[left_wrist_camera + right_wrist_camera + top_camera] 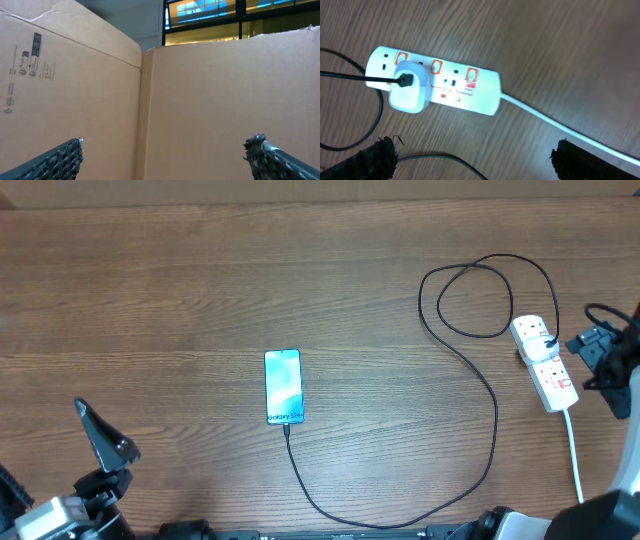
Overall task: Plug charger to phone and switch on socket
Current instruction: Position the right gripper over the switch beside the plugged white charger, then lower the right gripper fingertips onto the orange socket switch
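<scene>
phone (283, 387): centre, charger (496, 425) reaching its 6 o'clock end; socket (437, 82): far at 3 o'clock, right gripper (475, 155) wide beside it; left gripper (165, 145) wide, 8 o'clock; risk: finger shoves socket, tugging charger loose

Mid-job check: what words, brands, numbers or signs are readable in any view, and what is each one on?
"Galaxy S24": dark lettering at the lower end of the slim light blue smartphone, overhead view.
Too blurred to read: red and dark print on the white elongated power strip.
Too small to read: black symbols and vertical print on the brown cardboard wall.
</scene>
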